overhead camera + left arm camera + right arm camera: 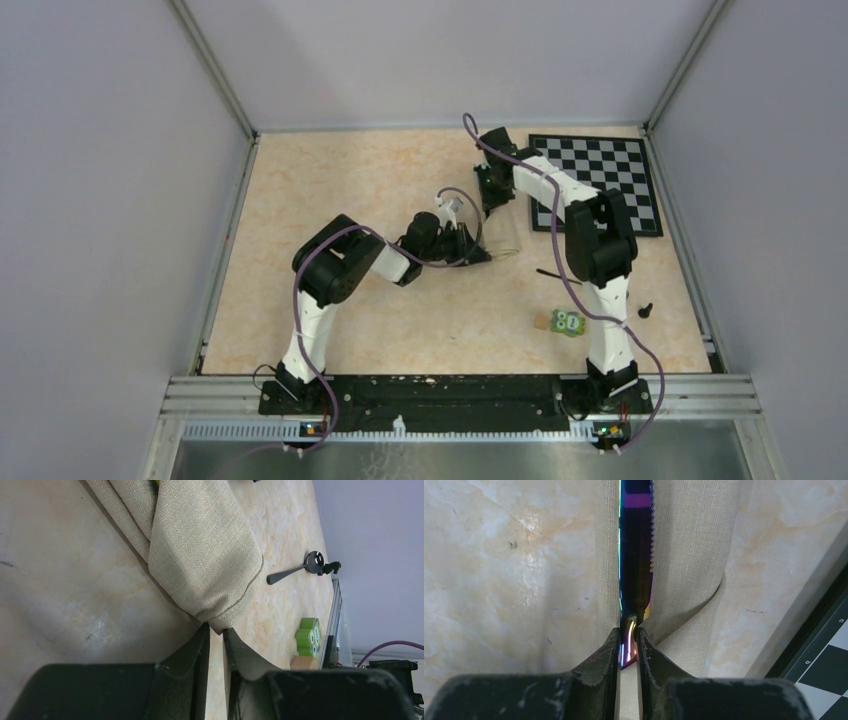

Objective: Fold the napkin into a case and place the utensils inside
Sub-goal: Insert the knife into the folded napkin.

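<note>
Currently the left claw (216,630) is nearly closed, pinching the corner tip of the folded napkin (200,545), which lies mid-tabletop (60,590) between the two arms. The right claw (628,632) is nearly closed on the handle end of the knife (636,555), whose blade lies along a fold of the cloth; whether it sits under a layer, cannot tell. Risks: the serrated edge may snag the weave and drag the fold open if pushed. The corner pinch looks shallow and could slip, letting the bundle shift. Count: one napkin, one knife, one spoon (292,571) lying apart on the tabletop, one green block (309,637), one black knob (645,310), one chessboard (824,670), two claws.
</note>
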You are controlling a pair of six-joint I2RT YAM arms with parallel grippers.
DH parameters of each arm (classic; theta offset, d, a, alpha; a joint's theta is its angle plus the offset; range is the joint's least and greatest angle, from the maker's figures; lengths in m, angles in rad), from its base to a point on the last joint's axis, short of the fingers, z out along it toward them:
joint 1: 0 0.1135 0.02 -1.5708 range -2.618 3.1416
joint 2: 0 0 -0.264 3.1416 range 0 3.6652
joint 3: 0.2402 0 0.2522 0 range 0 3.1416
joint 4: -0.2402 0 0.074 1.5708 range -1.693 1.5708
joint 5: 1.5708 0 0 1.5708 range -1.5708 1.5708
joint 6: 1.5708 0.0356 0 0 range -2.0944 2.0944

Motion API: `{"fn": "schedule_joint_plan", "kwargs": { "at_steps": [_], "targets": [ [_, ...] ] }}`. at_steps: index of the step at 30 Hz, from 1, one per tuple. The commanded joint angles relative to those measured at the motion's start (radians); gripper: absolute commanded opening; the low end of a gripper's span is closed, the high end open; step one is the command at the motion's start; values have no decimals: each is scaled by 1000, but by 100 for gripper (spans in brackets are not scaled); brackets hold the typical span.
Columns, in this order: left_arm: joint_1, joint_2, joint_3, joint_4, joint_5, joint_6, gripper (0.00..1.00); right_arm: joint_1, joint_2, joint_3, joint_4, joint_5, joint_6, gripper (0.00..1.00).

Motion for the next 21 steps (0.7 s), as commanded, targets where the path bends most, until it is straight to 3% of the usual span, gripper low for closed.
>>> {"fn": "schedule_joint_plan", "kwargs": {
  "at_steps": [1,21],
  "targets": [
    [17,34,13,-88,-49,23,22,20,-87,-23,-10,-19,19,0],
    [20,20,5,-115,-49,49,21,29,-117,-68,-22,-22,72,0]
  ]
}}
